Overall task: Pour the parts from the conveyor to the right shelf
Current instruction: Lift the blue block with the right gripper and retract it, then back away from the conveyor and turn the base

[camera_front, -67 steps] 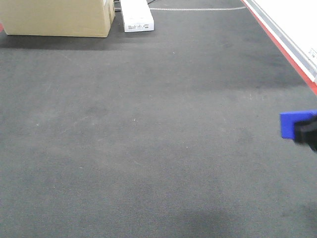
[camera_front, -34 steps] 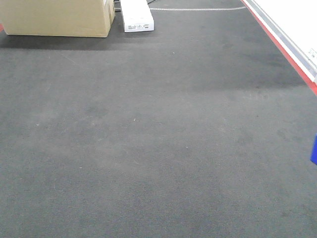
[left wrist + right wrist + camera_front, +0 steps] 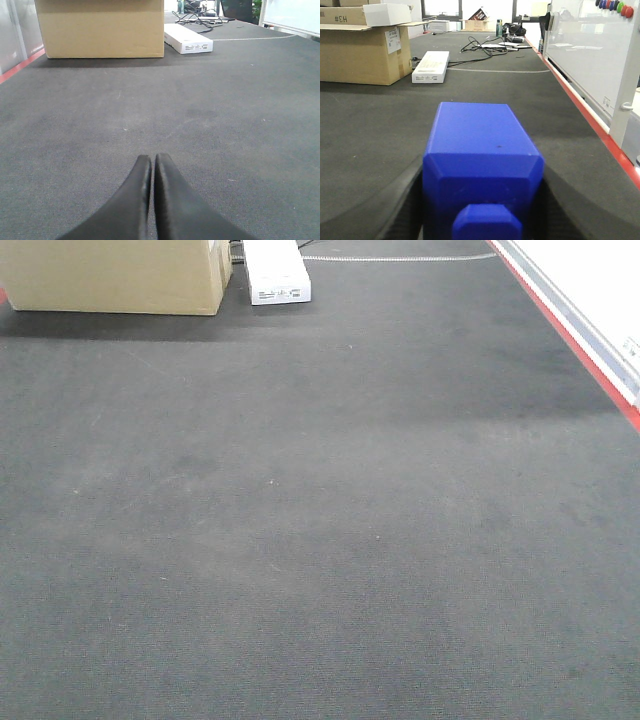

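Note:
The part, a bright-blue block (image 3: 477, 145) with a stud facing the camera, fills the right wrist view. My right gripper (image 3: 482, 170) is shut on it, one dark finger pressed against each side, above the dark-grey conveyor (image 3: 370, 115). In the left wrist view my left gripper (image 3: 151, 159) is shut with nothing between its fingers, low over the belt (image 3: 225, 100). The front view shows bare belt (image 3: 320, 520) and its red edge rail (image 3: 585, 350), with two boxes at the far end and a white board at the right. Neither gripper nor the block appears there. The right shelf is out of view.
A large cardboard box (image 3: 110, 275) and a flat white box (image 3: 277, 275) sit at the belt's far end. A white board (image 3: 585, 45) runs along the right side beyond the red rail. Cables and clutter (image 3: 490, 45) lie farther back.
In the front view the blue block held by the right gripper slid off the right edge and is now out of that view. The belt itself looks unchanged.

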Controlling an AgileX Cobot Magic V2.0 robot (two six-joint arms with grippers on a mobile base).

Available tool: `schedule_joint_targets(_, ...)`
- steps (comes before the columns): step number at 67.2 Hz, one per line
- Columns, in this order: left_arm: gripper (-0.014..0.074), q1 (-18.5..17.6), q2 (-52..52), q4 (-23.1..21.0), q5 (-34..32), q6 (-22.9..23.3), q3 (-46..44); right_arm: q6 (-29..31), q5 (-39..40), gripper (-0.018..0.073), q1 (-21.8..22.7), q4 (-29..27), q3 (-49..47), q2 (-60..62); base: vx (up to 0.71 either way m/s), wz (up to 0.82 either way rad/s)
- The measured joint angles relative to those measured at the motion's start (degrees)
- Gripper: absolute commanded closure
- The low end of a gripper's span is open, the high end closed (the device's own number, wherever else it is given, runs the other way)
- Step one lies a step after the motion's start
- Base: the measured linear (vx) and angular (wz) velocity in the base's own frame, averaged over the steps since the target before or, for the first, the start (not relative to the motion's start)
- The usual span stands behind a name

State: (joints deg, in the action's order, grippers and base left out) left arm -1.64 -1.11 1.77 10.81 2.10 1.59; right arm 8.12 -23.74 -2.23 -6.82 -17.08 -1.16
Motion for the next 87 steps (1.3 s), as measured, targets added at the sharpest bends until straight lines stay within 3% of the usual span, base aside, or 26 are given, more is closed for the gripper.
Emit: schedule_joint_targets(87, 0.0603, 0.0, 0.0, 0.0, 0.0, 0.0, 0.0, -0.11, 0.0, 0.0564, 0.0, -0.16, 0.0, 0.0, -0.05, 0.01)
